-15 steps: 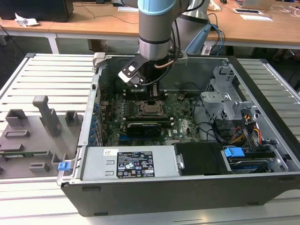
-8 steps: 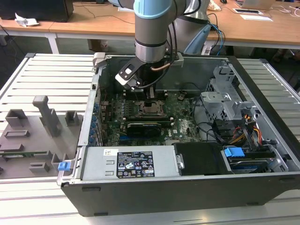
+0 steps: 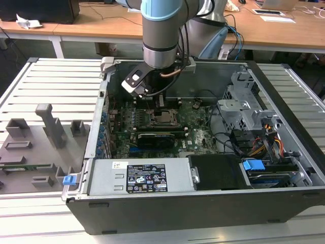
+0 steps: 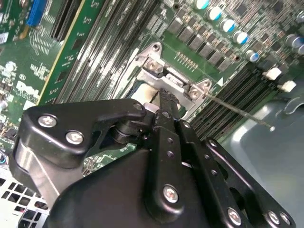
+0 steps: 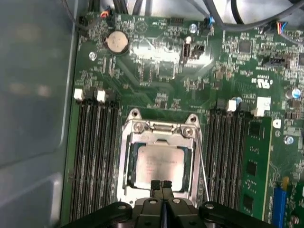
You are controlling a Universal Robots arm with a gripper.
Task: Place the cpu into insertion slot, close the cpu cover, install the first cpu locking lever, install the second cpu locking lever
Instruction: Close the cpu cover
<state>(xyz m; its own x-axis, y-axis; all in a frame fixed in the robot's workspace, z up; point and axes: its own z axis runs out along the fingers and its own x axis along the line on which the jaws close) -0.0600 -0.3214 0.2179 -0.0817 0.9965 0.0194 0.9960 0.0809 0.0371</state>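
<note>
The cpu (image 5: 159, 164), a pale square chip, lies in the socket on the green motherboard (image 5: 156, 71). The cpu cover (image 5: 160, 137) lies flat around it as a metal frame, with the chip showing through its window. My gripper (image 5: 161, 184) is shut with nothing between the fingers. Its tips rest at the cover's edge, over the rim of the chip. In the second wrist view the gripper (image 4: 164, 96) points down at the socket frame (image 4: 166, 78). A thin lever rod (image 5: 203, 168) runs along one side of the socket and sticks out free (image 4: 237, 111). In the exterior view the gripper (image 3: 157, 100) hangs just above the socket (image 3: 163, 117).
Memory slots (image 5: 92, 156) flank the socket on both sides. A long black card (image 3: 157, 137) lies just in front of it. The power supply (image 3: 144, 175), drive cage (image 3: 244, 104) and cables (image 3: 264, 145) crowd the open case. A grey fixture tray (image 3: 35, 145) lies at the exterior view's left.
</note>
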